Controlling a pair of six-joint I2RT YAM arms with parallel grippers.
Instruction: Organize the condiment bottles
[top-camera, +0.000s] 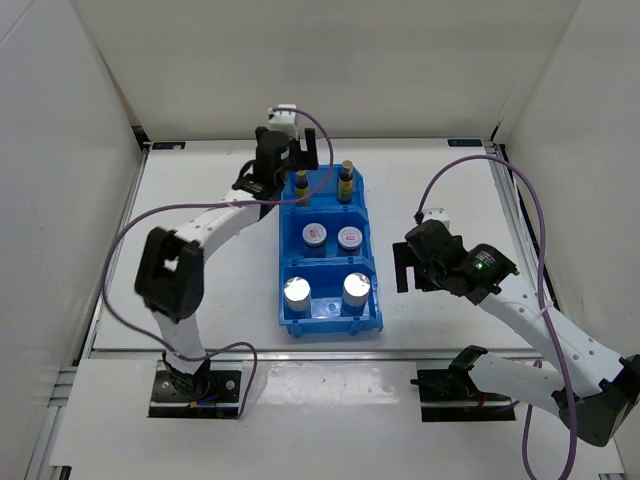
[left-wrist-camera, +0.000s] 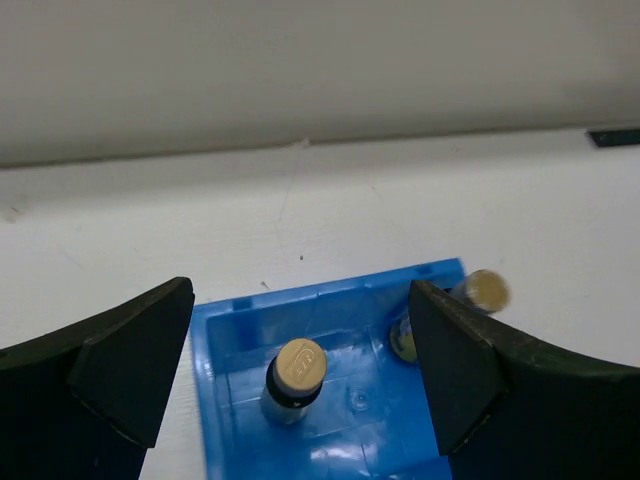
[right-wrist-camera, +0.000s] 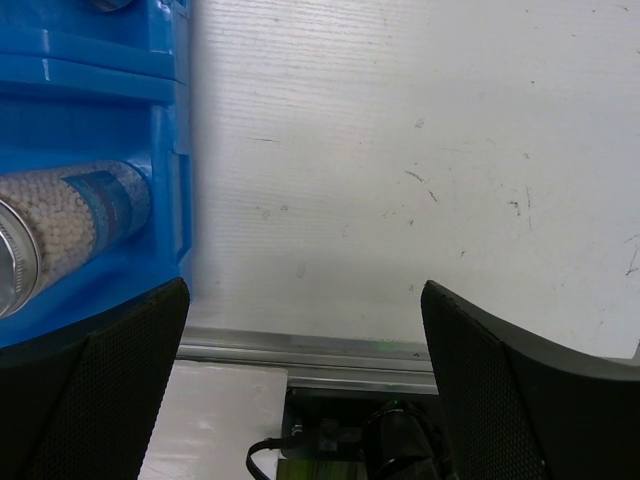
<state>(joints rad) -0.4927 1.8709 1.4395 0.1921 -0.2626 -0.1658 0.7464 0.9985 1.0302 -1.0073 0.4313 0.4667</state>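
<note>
White matte panels enclose a pale, lightly scuffed bench (top-camera: 200, 200), edged at the near side by a metal rail. One blue bin (top-camera: 330, 326) of glossy moulded plastic, oblong and divided into three compartments in a row, is set at the middle of the bench. In the far compartment two tiny amber bottles are held, round-shouldered with flat gold caps: one (top-camera: 302, 183) upright near the left wall, the other (top-camera: 346, 182) at the far right corner and partly hidden by a finger in the left wrist view. In the middle compartment two short white jars (top-camera: 315, 237) (top-camera: 349, 238) are stood side by side, their lids round with reddish marks. In the near compartment two silver-topped cylinders (top-camera: 296, 293) (top-camera: 357, 288) are placed; through the clear wall of one (right-wrist-camera: 60, 220), small white beads and a blue label are seen. The left tool (top-camera: 312, 155) is poised above the far compartment, its black wedge-shaped fingers (left-wrist-camera: 130, 370) spread wide and closed on nothing, with the left amber bottle (left-wrist-camera: 297, 375) below the gap and untouched. The right tool (top-camera: 408, 262) is held over bare bench just beside the bin's right wall, its finely textured black fingers (right-wrist-camera: 110, 390) likewise fully parted and empty.
</note>
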